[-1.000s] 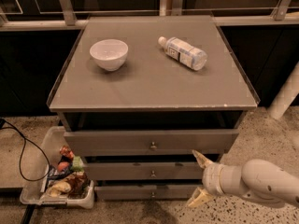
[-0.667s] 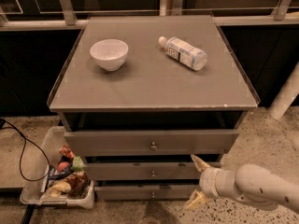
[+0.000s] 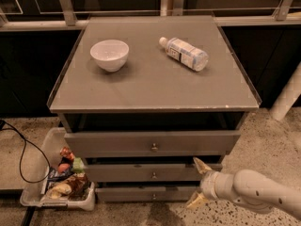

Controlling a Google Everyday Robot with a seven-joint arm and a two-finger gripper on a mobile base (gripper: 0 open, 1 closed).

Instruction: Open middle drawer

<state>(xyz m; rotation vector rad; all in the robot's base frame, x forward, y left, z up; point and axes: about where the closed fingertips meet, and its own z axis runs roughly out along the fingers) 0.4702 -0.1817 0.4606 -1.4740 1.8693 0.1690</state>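
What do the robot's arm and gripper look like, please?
The arm is smooth, rounded and white, with no cables visible. Its gripper, at lower right near the right end of the middle drawer, has a white cuff and two pointed tan fingers.

The middle drawer (image 3: 117,172) sits pushed in between the top drawer (image 3: 108,144) and the bottom drawer (image 3: 127,193). It has a wide, shallow grey-brown front with a small round metal knob (image 3: 154,175) at centre. The gripper (image 3: 199,183) hangs at its right end, fingers (image 3: 202,165) spread.

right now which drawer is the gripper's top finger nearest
The middle drawer of the three: the open gripper has its upper finger by that drawer's right end.
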